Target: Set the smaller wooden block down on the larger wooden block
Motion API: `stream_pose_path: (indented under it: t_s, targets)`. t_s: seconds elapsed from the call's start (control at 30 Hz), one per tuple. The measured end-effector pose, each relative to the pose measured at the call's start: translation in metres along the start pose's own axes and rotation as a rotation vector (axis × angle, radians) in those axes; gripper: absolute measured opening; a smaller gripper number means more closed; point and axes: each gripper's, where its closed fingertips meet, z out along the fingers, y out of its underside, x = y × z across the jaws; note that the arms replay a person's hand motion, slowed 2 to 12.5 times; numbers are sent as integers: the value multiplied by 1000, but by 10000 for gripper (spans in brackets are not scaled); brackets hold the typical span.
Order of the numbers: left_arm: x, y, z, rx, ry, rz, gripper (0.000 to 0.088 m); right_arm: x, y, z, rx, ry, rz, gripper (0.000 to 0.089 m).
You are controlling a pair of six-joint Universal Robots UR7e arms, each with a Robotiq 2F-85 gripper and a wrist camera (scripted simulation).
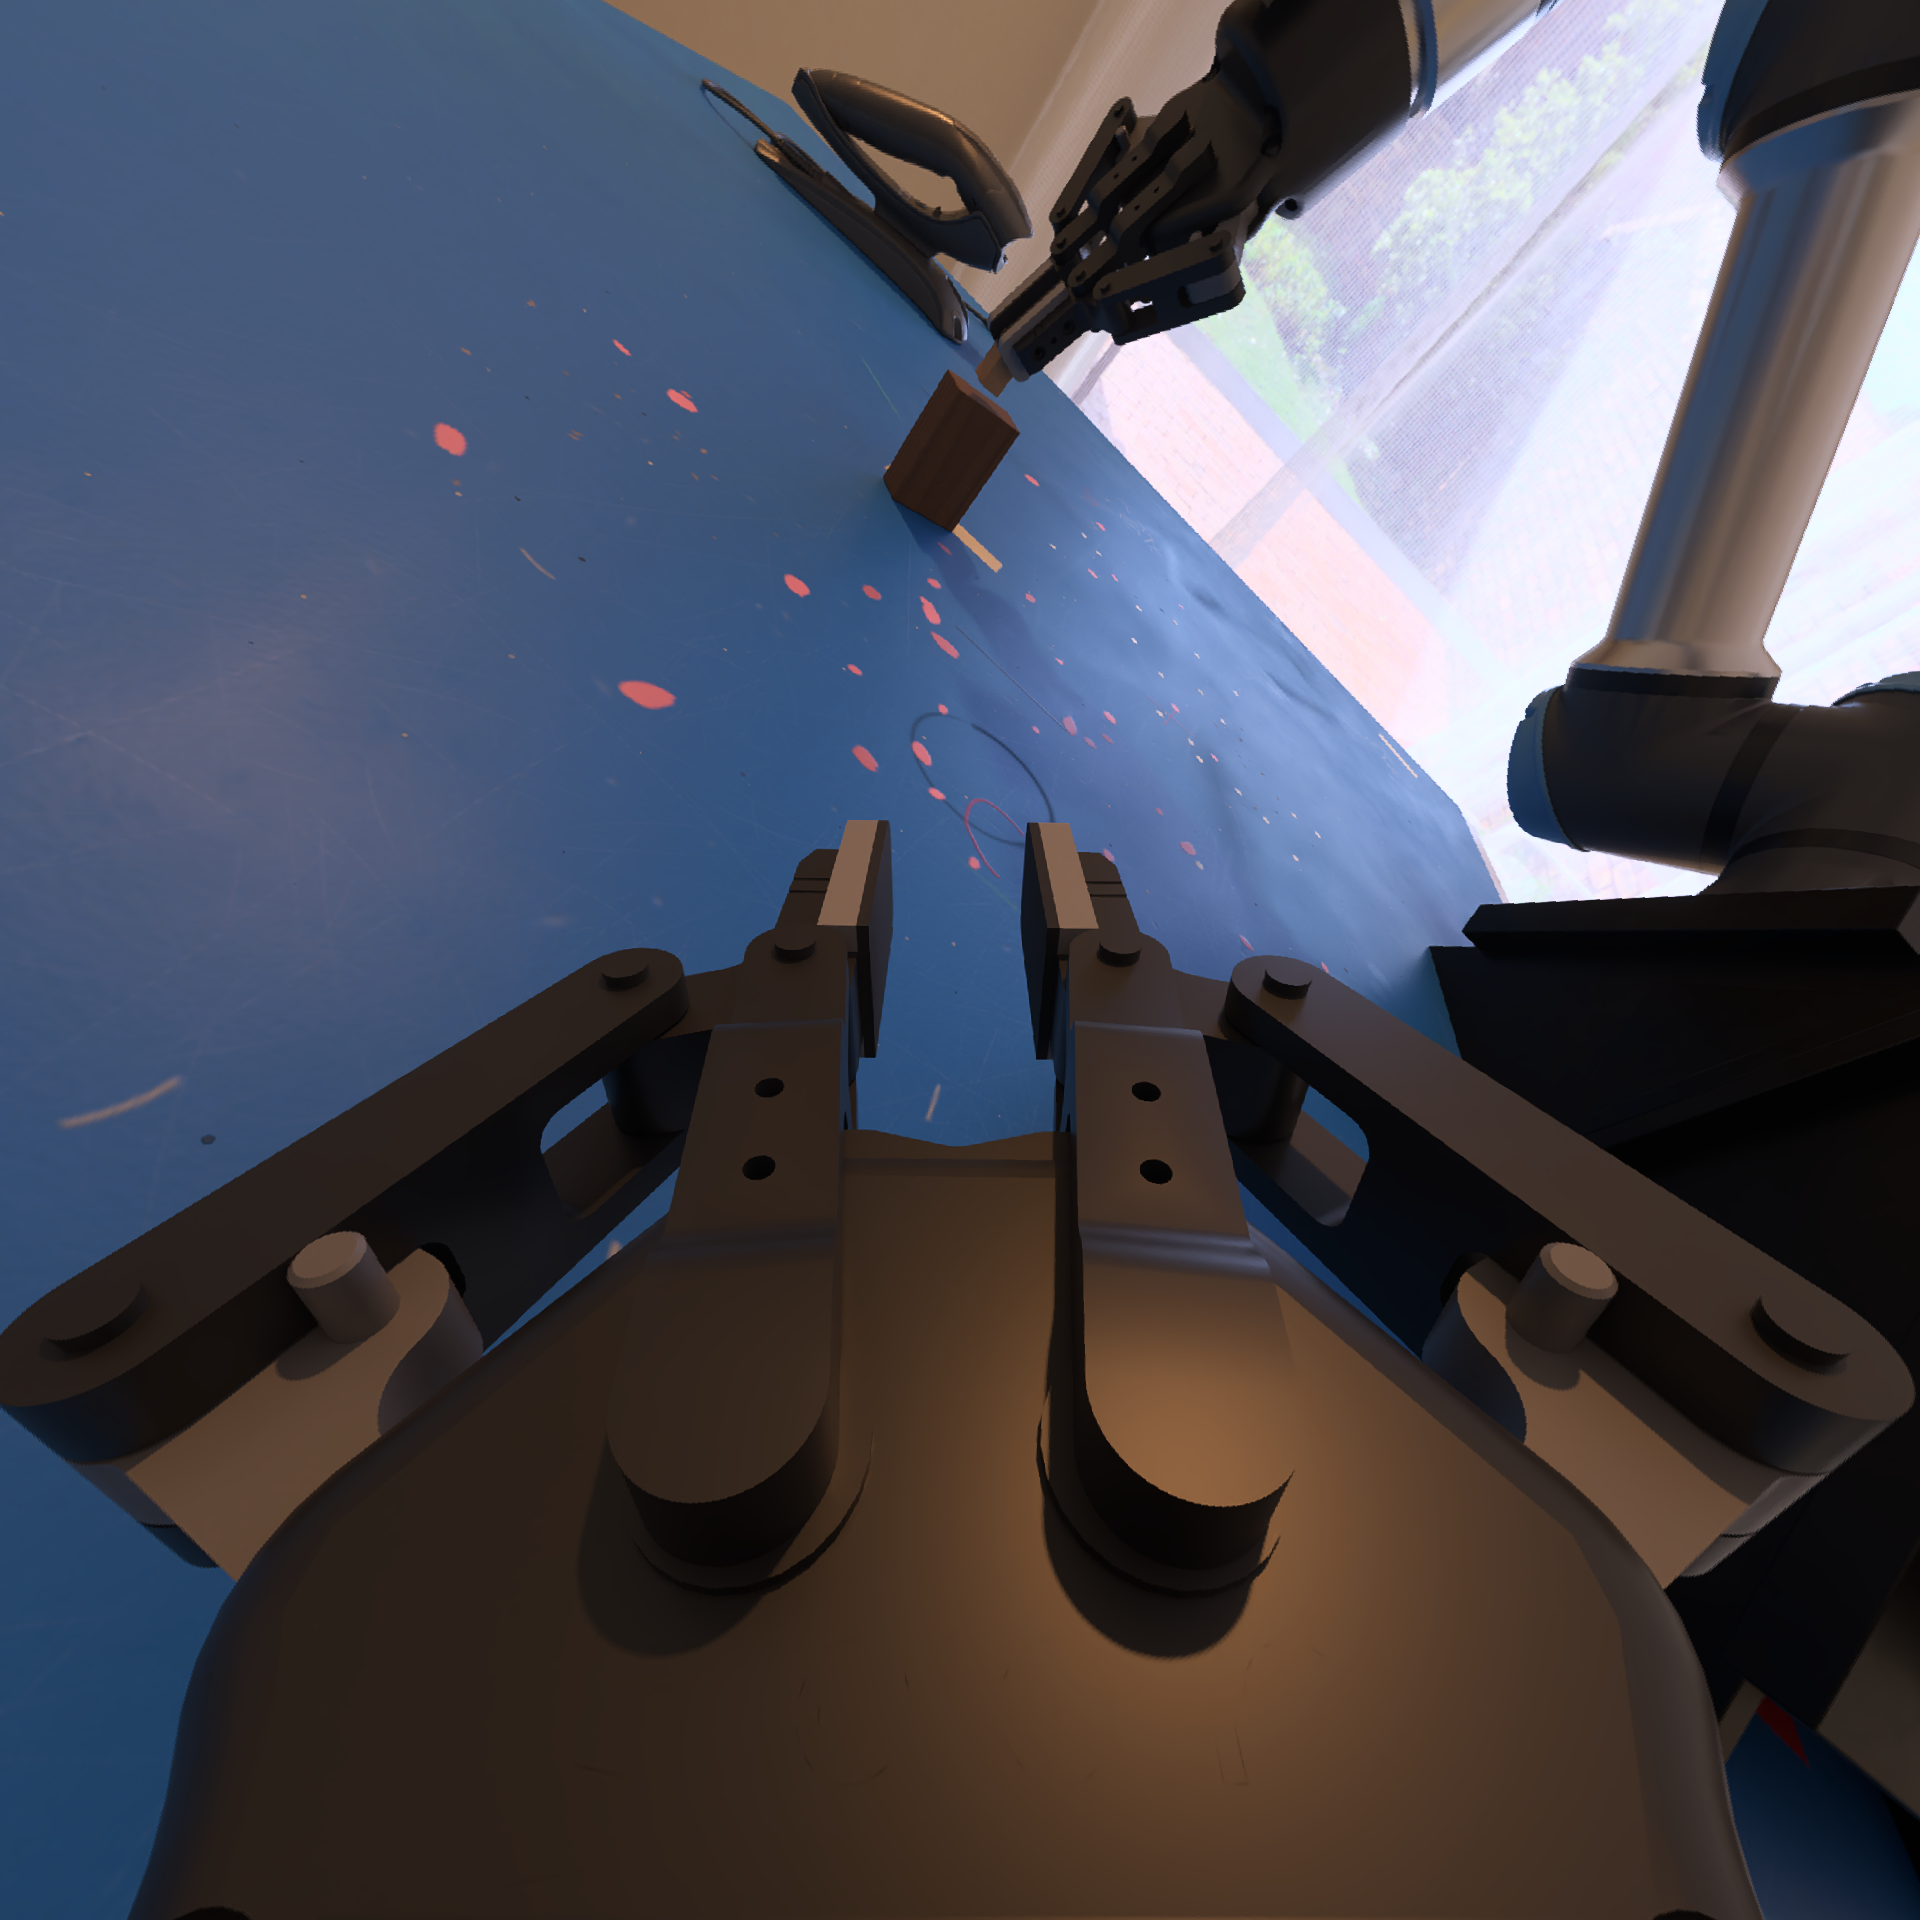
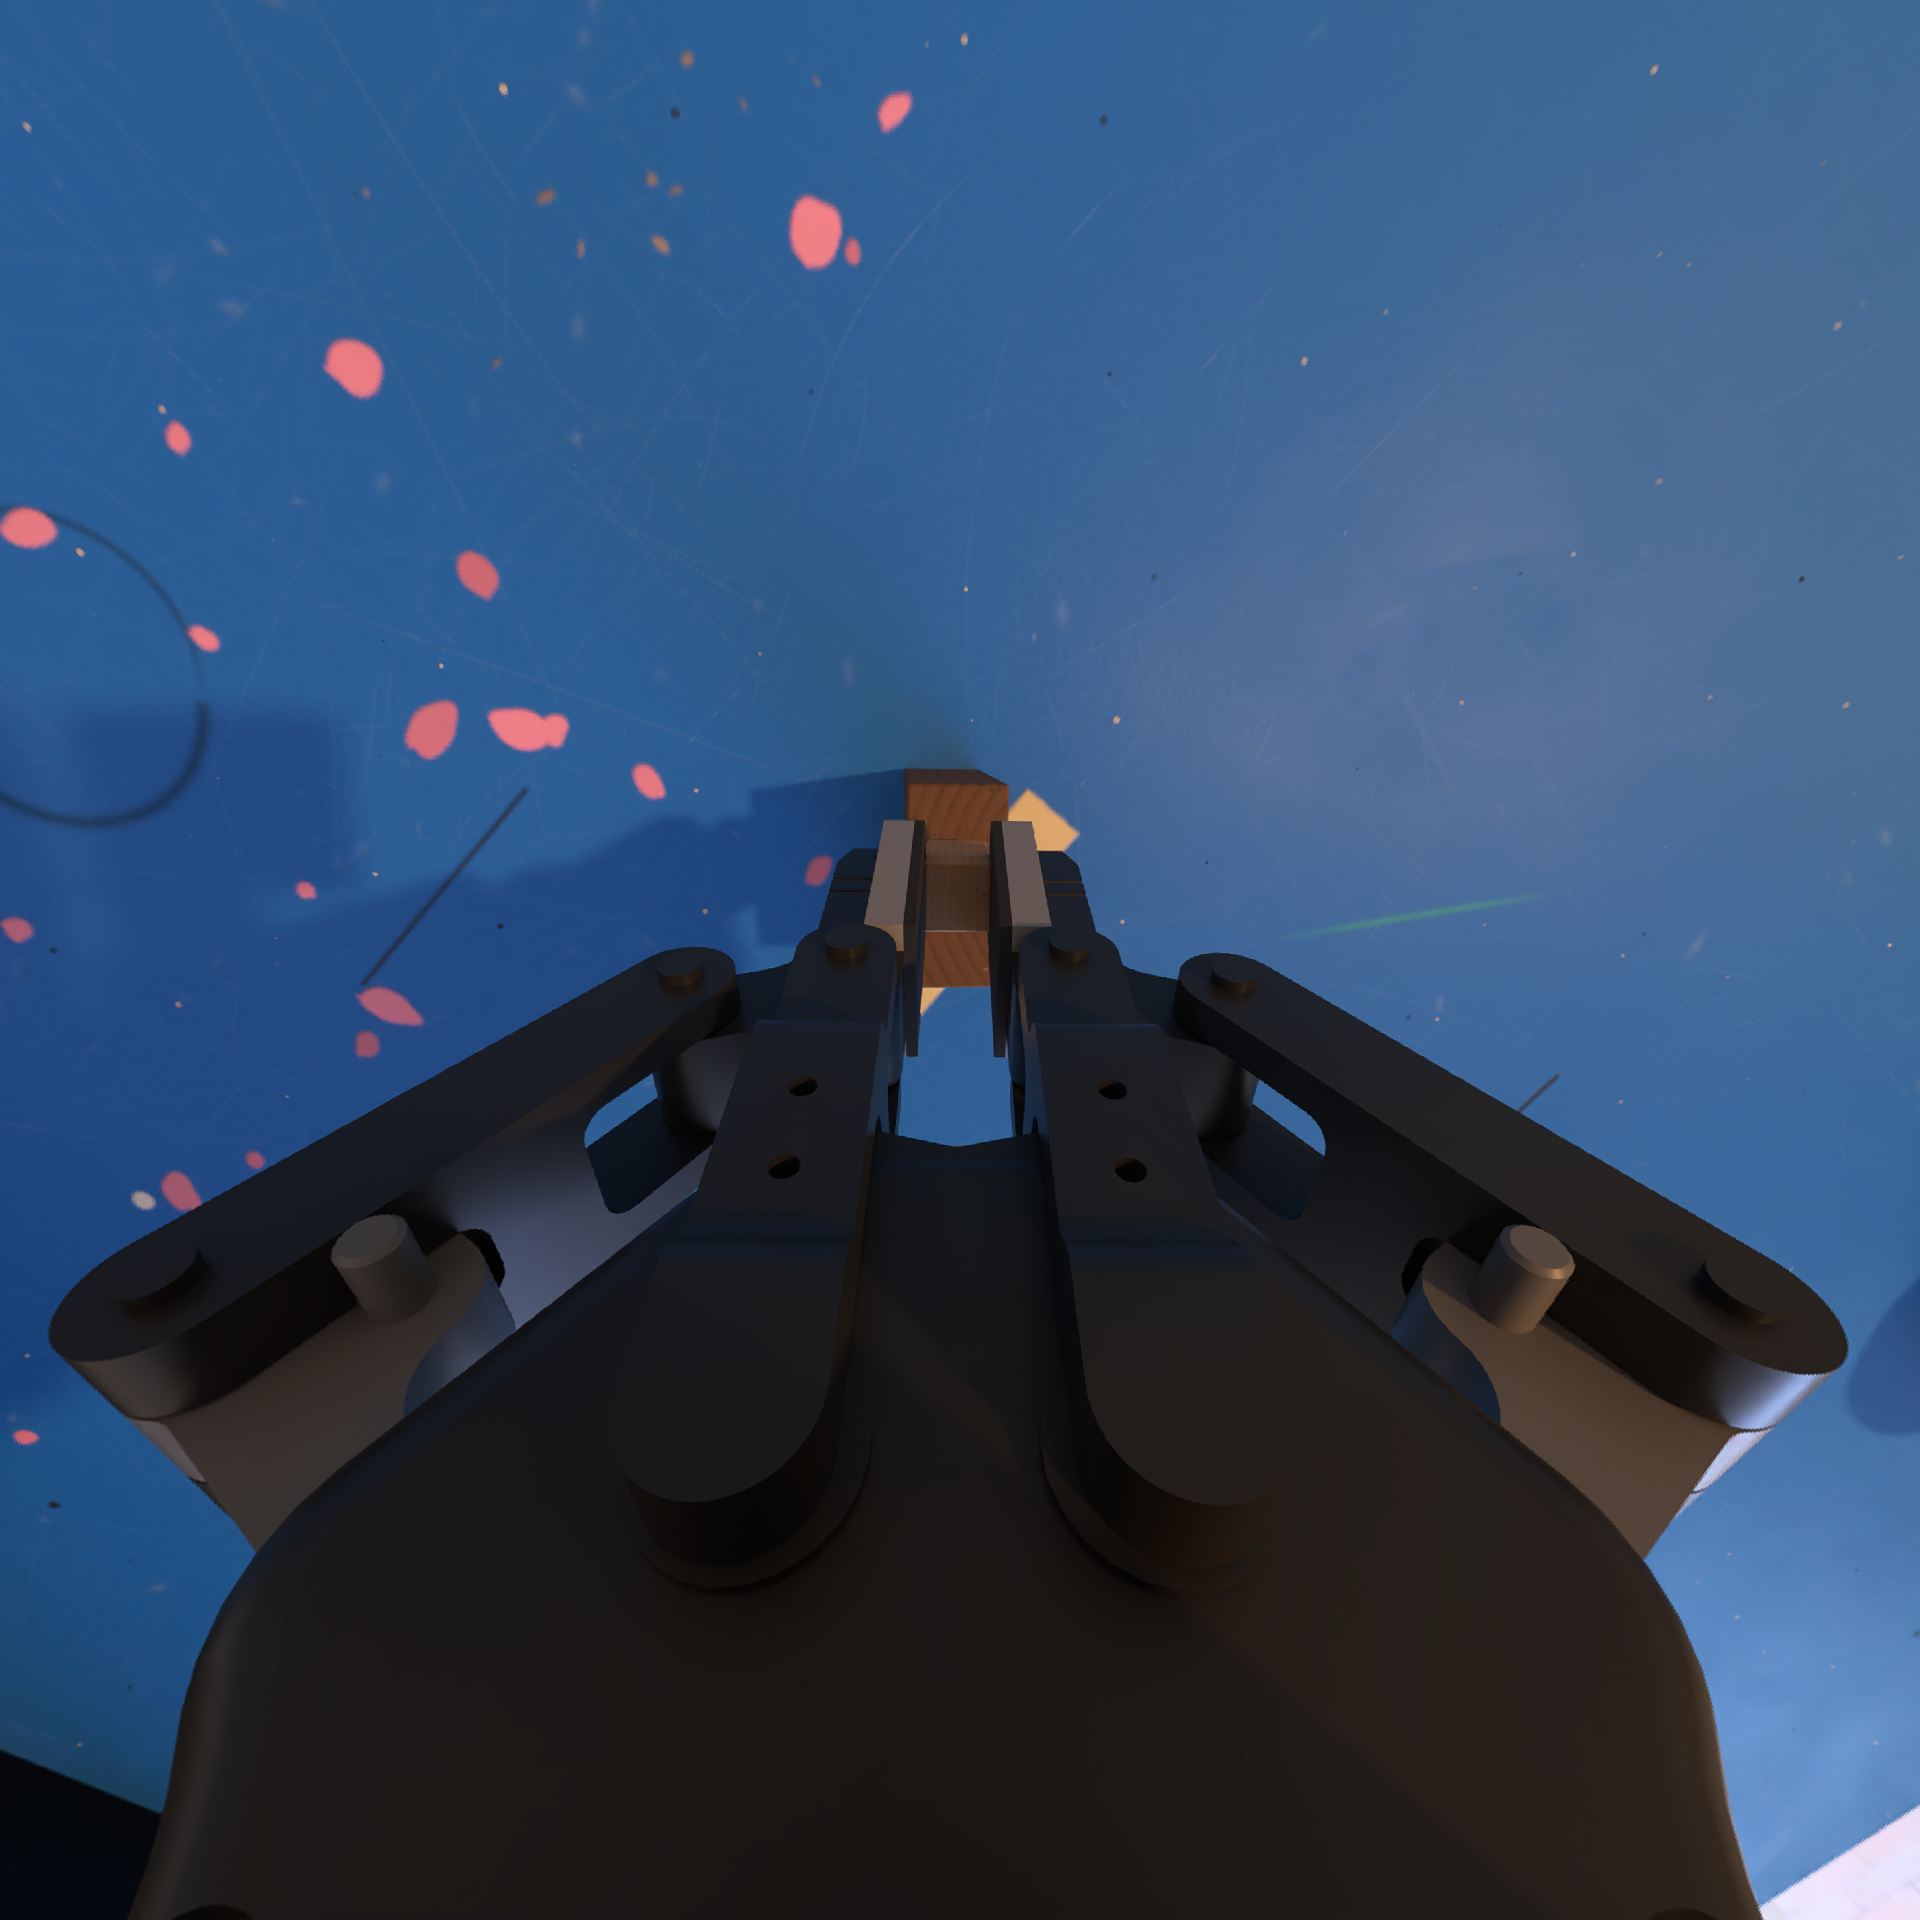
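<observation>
Two jaws: my right (image 2: 956, 883) grasps the small block (image 2: 954, 883) over the big block (image 1: 951, 460), my left (image 1: 956, 914) hangs released; an off-centre drop could tumble it onto the desk (image 1: 364, 675).

It looks like a workshop or a robotics lab. The blue work table (image 1: 312, 623) is scuffed and scratched, flecked all over with pink paint spots (image 1: 646, 693) and marked with thin pen circles (image 1: 982, 774), the wear of a bench in regular use. At its far edge lies a dark handheld tool (image 1: 894, 197), possibly a scanner or stapler, though it is too dim to tell. Past the right edge a big window (image 1: 1455, 364) gives onto greenery and brick paving. A robot arm (image 1: 1704, 436) stands on a black base (image 1: 1662, 1018) at the near right corner
</observation>
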Motion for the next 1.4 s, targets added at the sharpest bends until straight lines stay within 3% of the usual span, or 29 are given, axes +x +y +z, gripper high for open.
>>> stream_pose_path:
  t_s: [0.27, 0.43, 1.07, 1.4]
  targets:
    - [3, -2, -1, 1, 1, 12, 229, 4, 5, -1, -32, 45, -13, 116]
    - [5, -4, -3, 6, 0, 22, 229, 8, 4, -12, -24, 83, -29, 219]
    - [15, -8, -8, 13, 5, 59, 229, 17, -23, -84, 189, 172, -11, 392]
    - [17, -10, -16, 28, -9, 75, 230, 19, -26, -121, 273, 264, 14, 409]
